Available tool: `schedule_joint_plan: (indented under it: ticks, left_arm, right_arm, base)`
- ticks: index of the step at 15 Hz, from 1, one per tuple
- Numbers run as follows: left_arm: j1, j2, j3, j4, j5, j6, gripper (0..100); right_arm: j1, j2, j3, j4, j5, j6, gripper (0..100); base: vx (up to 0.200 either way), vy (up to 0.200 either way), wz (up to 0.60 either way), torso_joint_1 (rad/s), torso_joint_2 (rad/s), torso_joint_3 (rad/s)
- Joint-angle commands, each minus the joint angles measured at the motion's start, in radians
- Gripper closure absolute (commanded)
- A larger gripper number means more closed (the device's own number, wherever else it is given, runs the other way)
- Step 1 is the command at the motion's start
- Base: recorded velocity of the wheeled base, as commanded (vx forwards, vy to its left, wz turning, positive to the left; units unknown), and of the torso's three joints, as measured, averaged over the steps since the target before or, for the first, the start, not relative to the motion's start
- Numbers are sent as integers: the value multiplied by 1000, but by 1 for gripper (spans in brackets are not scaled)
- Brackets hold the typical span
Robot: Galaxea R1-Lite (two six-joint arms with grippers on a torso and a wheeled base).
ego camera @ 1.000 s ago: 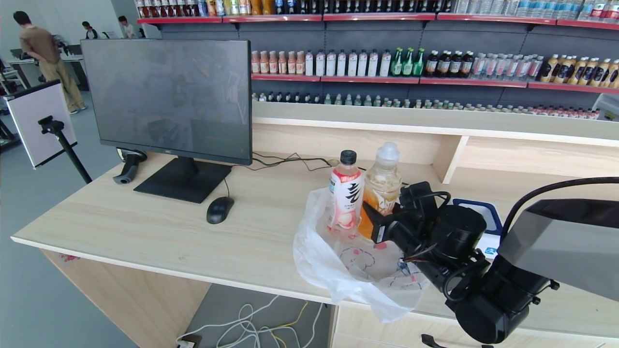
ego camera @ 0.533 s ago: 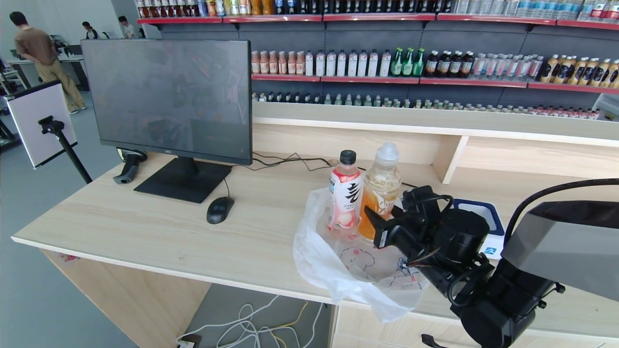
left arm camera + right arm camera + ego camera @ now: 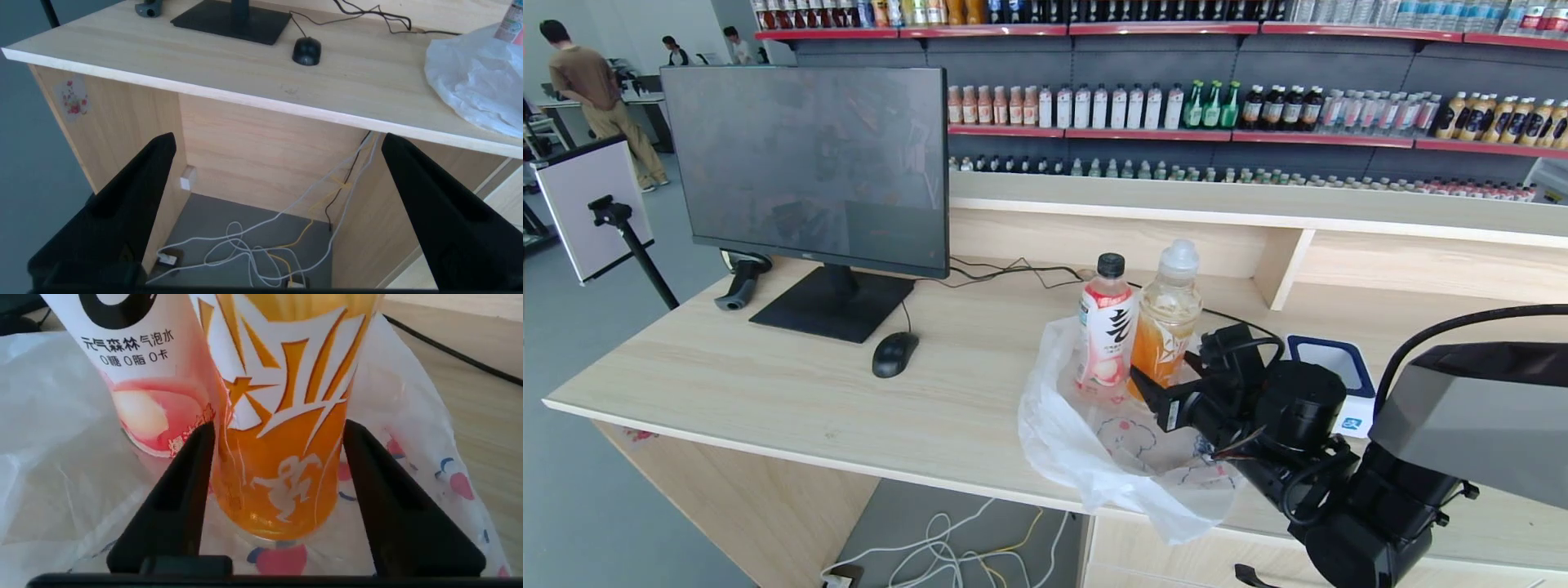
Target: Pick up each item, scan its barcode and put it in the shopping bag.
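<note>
**Right gripper open around the orange bottle, left one idle below the counter**

So here's where we're at. Both bottles are standing upright inside the shopping bag (image 3: 1086, 441), which is spread out on the counter (image 3: 809, 384) with a bit of it drooping over the front edge. The pink bottle (image 3: 1107, 327) and the orange bottle (image 3: 1166, 322) sit right next to each other, pretty much touching.

The right gripper (image 3: 280, 433) is down low at the orange bottle, over the bag. Its fingers (image 3: 184, 498) are spread about as wide as the bottle and sit on either side of its lower half. It doesn't look like a squeeze to us. Whether the pads actually brush the plastic, we can't tell.

The left gripper (image 3: 278, 139) hangs out in front of the counter, below its edge and well away from the bag. Its fingers (image 3: 122, 212) are spread wide with nothing between them.

Further along the counter we've got the monitor (image 3: 809, 163) and a mouse (image 3: 894, 354) near its base, well apart from the bag.
</note>
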State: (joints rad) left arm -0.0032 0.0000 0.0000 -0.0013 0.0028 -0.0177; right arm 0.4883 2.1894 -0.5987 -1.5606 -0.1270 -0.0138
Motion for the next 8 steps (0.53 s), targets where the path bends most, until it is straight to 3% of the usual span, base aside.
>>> schedule_joint_plan:
  ticks: [1, 8]
  left_arm:
    - [0, 2, 0, 0, 0, -1, 0]
    - [-1, 0, 0, 0, 0, -1, 0]
  right_arm:
    - [-4, -8, 5, -10, 0, 0, 0]
    - [-43, -120, 91, -10, 0, -2, 0]
  base:
    - [0, 0, 0, 0, 0, 0]
    - [0, 0, 0, 0, 0, 0]
